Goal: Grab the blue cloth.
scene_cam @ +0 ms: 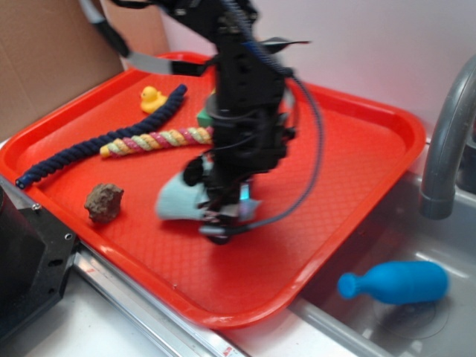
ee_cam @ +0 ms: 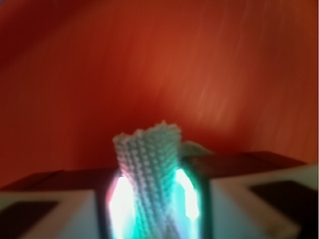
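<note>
The blue cloth [scene_cam: 177, 202] is a pale blue-green knit rag on the red tray [scene_cam: 349, 171], near its front middle. My gripper [scene_cam: 221, 223] points down onto the cloth's right part and is shut on it. In the wrist view a bunched fold of the cloth [ee_cam: 149, 164] stands pinched between my two fingers, with the gripper [ee_cam: 152, 199] closed around it. The left part of the cloth hangs out past the fingers; the rest is hidden by the arm.
On the tray lie a brown rock [scene_cam: 103, 202], a dark blue rope [scene_cam: 97, 141], a pink-yellow rope [scene_cam: 156, 140], a yellow duck [scene_cam: 152, 98] and a green block [scene_cam: 205, 115]. A blue plastic bottle toy [scene_cam: 396, 282] lies in the sink beside a grey faucet [scene_cam: 446, 149].
</note>
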Motion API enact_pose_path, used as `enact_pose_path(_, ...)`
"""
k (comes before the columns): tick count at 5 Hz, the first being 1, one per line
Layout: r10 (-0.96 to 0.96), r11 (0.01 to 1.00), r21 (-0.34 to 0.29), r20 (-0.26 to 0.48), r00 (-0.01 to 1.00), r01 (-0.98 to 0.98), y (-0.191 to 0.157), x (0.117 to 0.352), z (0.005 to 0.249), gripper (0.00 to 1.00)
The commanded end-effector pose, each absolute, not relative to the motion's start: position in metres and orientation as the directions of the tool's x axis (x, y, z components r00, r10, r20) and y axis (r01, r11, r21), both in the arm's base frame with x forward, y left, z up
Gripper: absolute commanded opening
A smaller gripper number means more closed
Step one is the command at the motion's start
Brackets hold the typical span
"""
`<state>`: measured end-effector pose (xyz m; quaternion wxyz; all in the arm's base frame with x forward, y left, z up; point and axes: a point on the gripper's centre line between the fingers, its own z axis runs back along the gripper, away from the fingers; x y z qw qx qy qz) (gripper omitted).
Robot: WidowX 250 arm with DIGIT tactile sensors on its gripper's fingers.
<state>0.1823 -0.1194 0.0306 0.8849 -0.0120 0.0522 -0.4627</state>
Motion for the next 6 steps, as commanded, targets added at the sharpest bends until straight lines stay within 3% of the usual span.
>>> enact_pose_path(1,-0.728,0.685,-0.058,-0.089,0.680,0.726,-0.115,0.142,0.062,0.00)
enact_pose_path(2,-0.655,0.756,-0.042,-0.054,0.754,0.654,-0.119,0.145,0.096,0.00)
enact_pose_path(3,-0.483,0.876,-0.043,-0.047,0.875,0.481,-0.120,0.150,0.146,0.00)
enact_pose_path(4,-0.311,0.949,-0.071,-0.033,0.950,0.308,-0.109,0.153,0.187,0.00)
enact_pose_path(5,-0.141,0.986,-0.101,-0.073,0.987,0.134,-0.094,0.153,0.207,0.00)
enact_pose_path(6,-0.031,0.996,-0.080,-0.088,0.996,0.024,-0.080,0.147,0.212,0.00)
